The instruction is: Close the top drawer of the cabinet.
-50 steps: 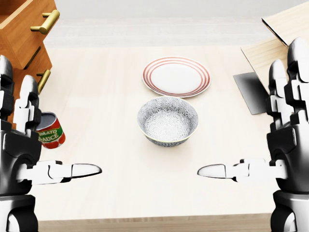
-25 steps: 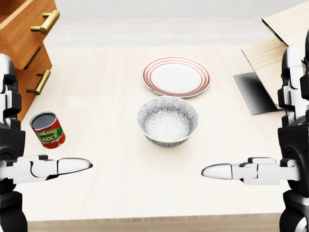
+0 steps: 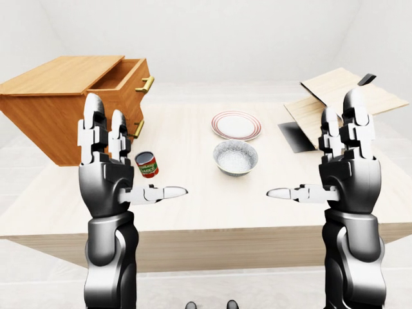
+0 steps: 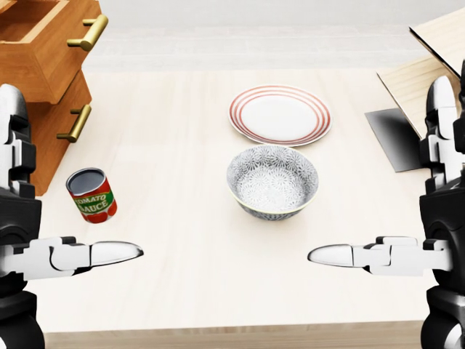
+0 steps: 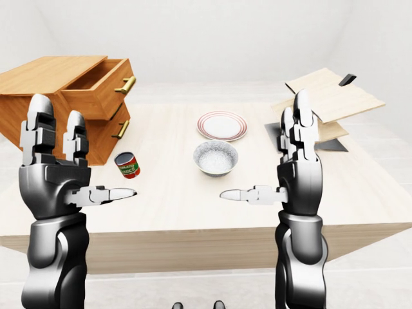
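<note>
Left-eye view: one cabinet, two hands

Head view: the cabinet is cropped by the upper left corner, its open top drawer running off the top edge, interior partly seen. The left hand and right hand are cut at the side edges. In the left-eye view the left hand's raised fingers mask part of the cabinet face; the lettering on the can is too small to read there
</note>
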### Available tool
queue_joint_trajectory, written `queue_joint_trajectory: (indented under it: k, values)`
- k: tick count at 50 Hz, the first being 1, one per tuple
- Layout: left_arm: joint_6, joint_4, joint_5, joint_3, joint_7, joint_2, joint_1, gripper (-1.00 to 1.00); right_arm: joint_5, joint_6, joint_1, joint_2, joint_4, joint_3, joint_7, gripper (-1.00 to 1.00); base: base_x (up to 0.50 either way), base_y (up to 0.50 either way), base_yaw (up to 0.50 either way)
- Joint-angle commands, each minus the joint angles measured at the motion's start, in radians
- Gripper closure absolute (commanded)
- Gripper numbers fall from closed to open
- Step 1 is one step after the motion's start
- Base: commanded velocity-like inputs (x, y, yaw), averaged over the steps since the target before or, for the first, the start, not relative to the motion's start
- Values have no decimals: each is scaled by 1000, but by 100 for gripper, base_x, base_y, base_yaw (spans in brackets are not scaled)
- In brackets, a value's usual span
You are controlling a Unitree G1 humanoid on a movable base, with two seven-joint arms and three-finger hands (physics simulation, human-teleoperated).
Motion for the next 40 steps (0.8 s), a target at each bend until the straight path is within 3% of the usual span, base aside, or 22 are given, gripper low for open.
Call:
queue_joint_trajectory:
  k: [1, 19, 40]
  values:
    - [0, -1, 0, 0, 2, 0, 8, -100, -12, 0, 16, 1, 25, 19, -3, -100, 0, 50, 0]
    - [0, 17, 13, -10, -13, 3, 28, -100, -24, 0, 18, 4, 19, 17, 1, -100, 0, 50, 0]
    - [0, -10, 7, 10, -14, 9, -8, -100, -26, 0, 17, 3, 12, -9, -9, -100, 1, 50, 0]
